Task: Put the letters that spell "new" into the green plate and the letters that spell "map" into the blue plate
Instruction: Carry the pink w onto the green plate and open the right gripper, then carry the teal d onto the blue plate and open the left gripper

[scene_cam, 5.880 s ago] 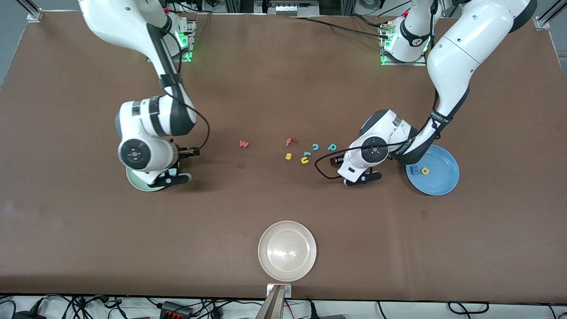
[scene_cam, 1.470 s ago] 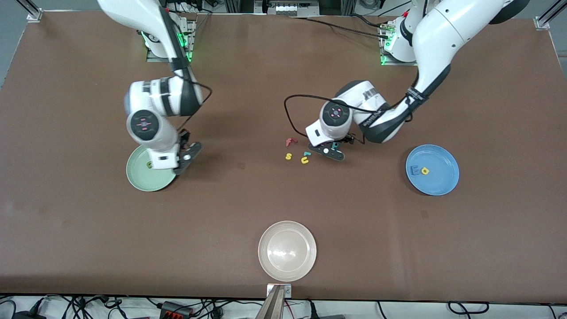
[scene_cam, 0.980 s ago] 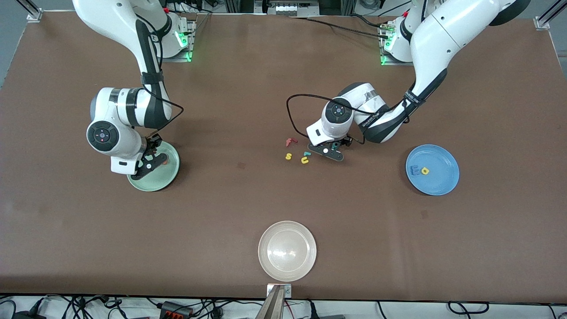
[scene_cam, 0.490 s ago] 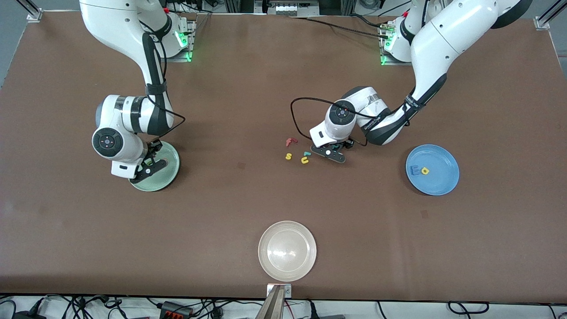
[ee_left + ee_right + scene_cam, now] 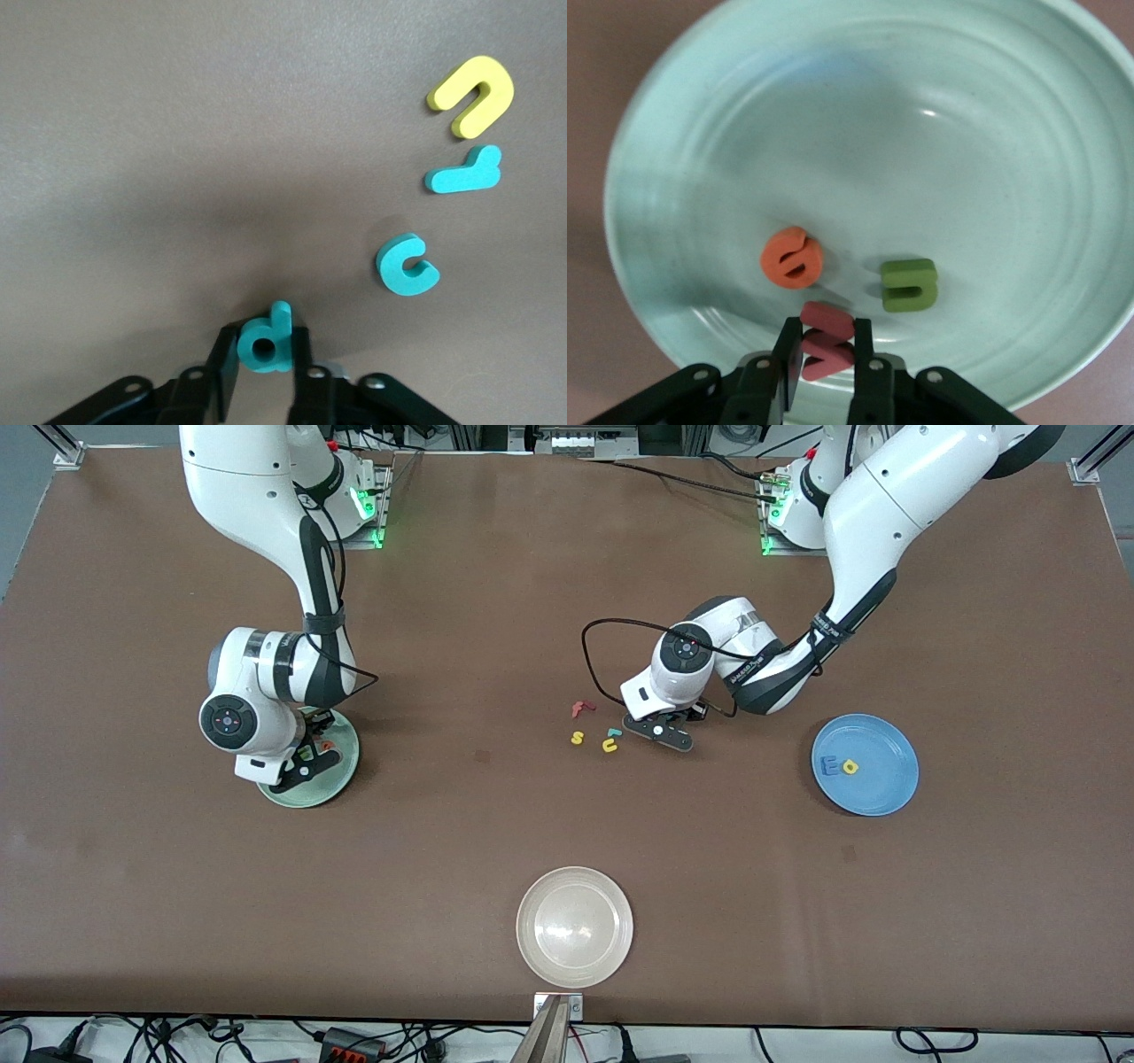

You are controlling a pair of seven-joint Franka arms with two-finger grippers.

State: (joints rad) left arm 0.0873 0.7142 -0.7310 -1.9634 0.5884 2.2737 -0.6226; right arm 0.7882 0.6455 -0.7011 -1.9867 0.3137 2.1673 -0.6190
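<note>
From the front camera: the right gripper [image 5: 306,757] hangs over the green plate [image 5: 344,772], toward the right arm's end of the table, with the orange e [image 5: 328,746] peeking out beside it. The left gripper [image 5: 666,726] is down among the loose letters mid-table — a red f [image 5: 580,708], a yellow s [image 5: 577,737], a yellow u [image 5: 609,747] and a small teal piece [image 5: 613,732] lie close together beside it. The blue plate [image 5: 877,793] sits toward the left arm's end, carrying the blue m [image 5: 830,765] and the yellow a [image 5: 850,766] side by side. A whitish clear plate [image 5: 575,926] lies nearest the camera.

Left wrist view: the fingers are closing on the teal p [image 5: 266,340], flat between the pads, just above the brown table [image 5: 177,133]. The teal c [image 5: 407,265] lies near it, with the small teal piece and the yellow u farther off.

Right wrist view: the fingers are pressed together on the pink-red w [image 5: 826,340] — it is held flat between them, over the green plate's floor. The orange e and the olive-green n [image 5: 909,285] lie flat in the plate, near each other.
</note>
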